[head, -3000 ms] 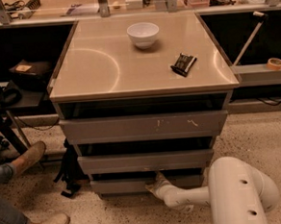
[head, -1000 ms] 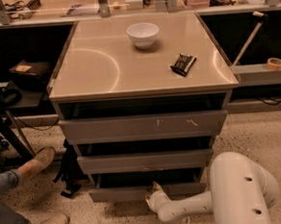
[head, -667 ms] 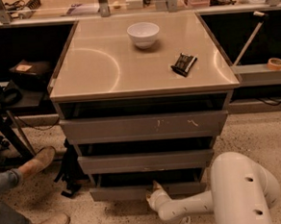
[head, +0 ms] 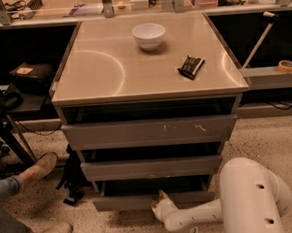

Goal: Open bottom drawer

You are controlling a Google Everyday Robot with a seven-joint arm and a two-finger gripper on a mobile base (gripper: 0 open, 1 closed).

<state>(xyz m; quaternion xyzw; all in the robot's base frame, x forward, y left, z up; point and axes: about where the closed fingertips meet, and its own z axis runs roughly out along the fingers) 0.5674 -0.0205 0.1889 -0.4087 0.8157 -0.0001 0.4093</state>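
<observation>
The bottom drawer (head: 142, 201) is the lowest and slimmest of three grey fronts in the cabinet, and it stands pulled out a little, with a dark gap above its front. My gripper (head: 161, 201) sits at the drawer's lower front edge, near its middle, at the end of my white arm (head: 252, 201) that reaches in from the lower right. The mid-sized drawer (head: 152, 167) and the tall scratched top drawer (head: 149, 132) sit above it.
A white bowl (head: 149, 35) and a dark packet (head: 191, 66) lie on the cabinet top (head: 97, 67). A person's legs and shoes (head: 37, 168) are at the lower left beside a black stand (head: 6, 128). A tape roll (head: 286, 66) lies on a shelf at the right.
The bottom drawer has come out toward me since three seconds ago, and my gripper has drawn back with it. Over the last second little has moved.
</observation>
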